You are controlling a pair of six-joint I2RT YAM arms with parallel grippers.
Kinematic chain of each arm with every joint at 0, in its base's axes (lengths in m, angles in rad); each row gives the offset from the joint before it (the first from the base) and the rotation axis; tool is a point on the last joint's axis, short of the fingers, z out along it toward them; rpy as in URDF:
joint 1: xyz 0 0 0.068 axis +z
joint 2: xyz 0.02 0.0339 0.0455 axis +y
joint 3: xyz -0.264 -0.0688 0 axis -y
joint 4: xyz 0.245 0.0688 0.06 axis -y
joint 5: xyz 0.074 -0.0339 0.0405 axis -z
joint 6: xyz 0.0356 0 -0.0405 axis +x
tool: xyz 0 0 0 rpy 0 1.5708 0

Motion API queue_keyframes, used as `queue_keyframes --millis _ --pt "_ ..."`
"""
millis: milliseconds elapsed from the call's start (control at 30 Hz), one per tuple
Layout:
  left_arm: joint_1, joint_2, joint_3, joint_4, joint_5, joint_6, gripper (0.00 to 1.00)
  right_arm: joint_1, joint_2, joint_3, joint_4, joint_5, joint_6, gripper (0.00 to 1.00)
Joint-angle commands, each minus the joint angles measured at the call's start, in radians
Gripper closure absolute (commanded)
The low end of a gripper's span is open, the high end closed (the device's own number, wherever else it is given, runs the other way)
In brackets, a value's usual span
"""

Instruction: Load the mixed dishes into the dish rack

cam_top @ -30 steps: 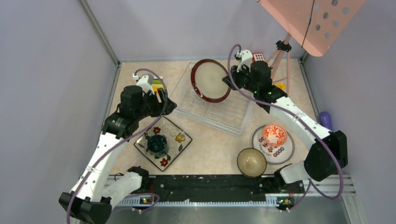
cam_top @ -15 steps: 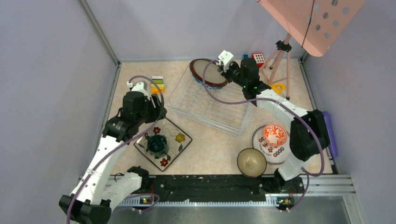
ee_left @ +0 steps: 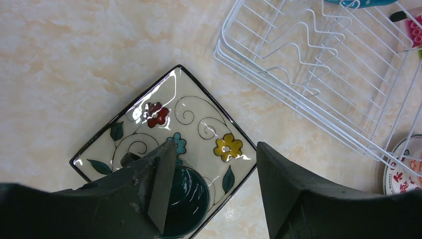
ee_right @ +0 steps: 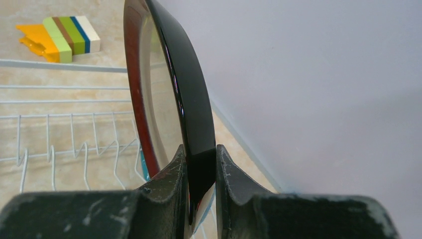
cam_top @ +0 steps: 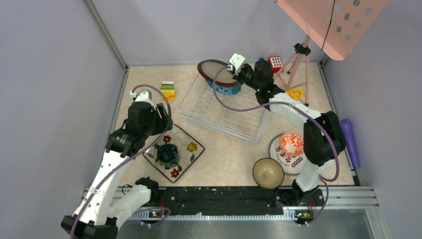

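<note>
The right gripper (ee_right: 200,167) was clamped on the rim of the brown-rimmed plate (ee_right: 191,94), its two fingers pinching the edge from either side. It held that plate (cam_top: 215,72) on edge at the far end of the dish rack (cam_top: 224,113), tilted a little. I could not tell whether the lower rim touched the wires. Just beneath it, a blue bowl (cam_top: 230,90) sat in the same end of the rack.

The left gripper (ee_left: 213,167) hung over the square flowered plate (ee_left: 196,117) with its fingers spread apart and nothing between them. The teal mug (ee_left: 188,201) stood on the near part of that plate, right under the fingers. That plate (cam_top: 189,147) lay on the table just in front of the rack.

Off to the right, the tan bowl (cam_top: 267,173) sat beside the white plate with red marks (cam_top: 300,163), and the red-and-white bowl (cam_top: 292,143) rested on that plate. A stack of coloured blocks (cam_top: 168,89) lay left of the rack.
</note>
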Motion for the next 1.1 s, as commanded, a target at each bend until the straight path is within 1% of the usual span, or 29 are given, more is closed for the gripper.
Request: queue_keyframes --millis 0,200,567,800,933,1000,1033,1067 --pt "0.0 -0.019 -0.01 0.004 -0.019 -0.015 0.35 -0.013 -0.066 0.136 0.193 -0.017 -0.021 1.0" --pt "0.0 -0.017 -0.014 -0.004 -0.028 -0.027 0.34 -0.027 -0.054 0.129 0.19 -0.015 -0.016 1.0" --pt "0.0 -0.023 -0.013 -0.035 -0.042 -0.039 0.34 -0.03 -0.034 0.012 0.276 0.0 0.042 1.0" --pt "0.0 -0.011 -0.044 -0.047 -0.059 -0.053 0.33 -0.028 -0.03 -0.103 0.366 0.004 0.084 1.0" --pt "0.0 -0.012 -0.053 -0.067 -0.084 -0.075 0.33 -0.029 -0.005 -0.107 0.386 0.04 0.107 1.0" --pt "0.001 -0.018 -0.06 -0.078 -0.098 -0.092 0.33 -0.03 0.006 -0.092 0.382 0.048 0.124 0.86" --pt "0.002 -0.02 -0.064 -0.083 -0.112 -0.105 0.33 -0.029 0.01 -0.084 0.378 0.052 0.134 0.72" --pt "0.002 -0.022 -0.067 -0.09 -0.122 -0.117 0.34 -0.03 0.017 -0.073 0.37 0.062 0.149 0.52"
